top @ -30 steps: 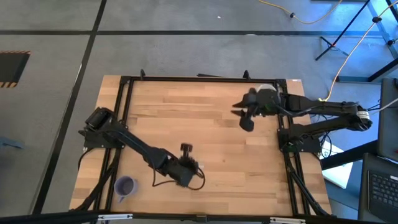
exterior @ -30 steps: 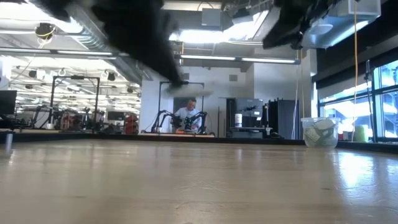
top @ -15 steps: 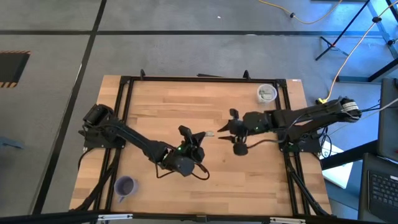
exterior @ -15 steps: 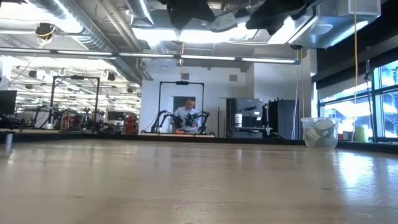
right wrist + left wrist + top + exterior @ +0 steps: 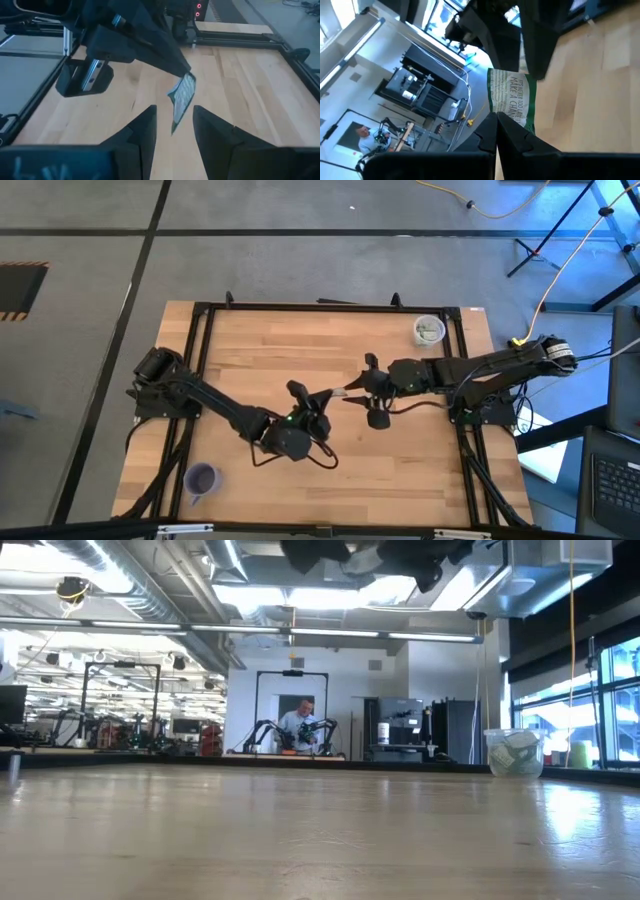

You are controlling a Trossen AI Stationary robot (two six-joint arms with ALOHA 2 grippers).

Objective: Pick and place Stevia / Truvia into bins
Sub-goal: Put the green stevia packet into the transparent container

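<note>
One pale green and white sachet [image 5: 183, 97] is held above the middle of the table by my left gripper [image 5: 325, 397], which is shut on it. My right gripper [image 5: 174, 132] faces it from the table's right, open. Its two fingers stand on either side of the sachet's free lower end without touching it. In the left wrist view the sachet [image 5: 512, 97] sticks out past my own fingers, with the right gripper's dark fingers behind it. The translucent white cup [image 5: 428, 330] stands at the far right corner, the purple cup [image 5: 202, 478] at the near left corner. My left gripper pinches the sachet by one short end [image 5: 506, 119] between its two fingertips [image 5: 172, 62]. The fingers come from the table's left, slanting downward. The sachet is lifted clear of the table and hangs tilted below the fingertips, its free end [image 5: 175, 125] pointing toward my right gripper.
The white cup [image 5: 515, 753] holds several sachets. A black frame [image 5: 330, 307] runs around the wooden table top. In the room beyond the far edge a person [image 5: 300, 725] works at another robot station.
My right gripper has swung from beside the white cup toward the table's middle and has closed in on the sachet from the right. My left gripper has risen from the near side, turned toward the right arm and now holds the sachet out, still moving slightly.
</note>
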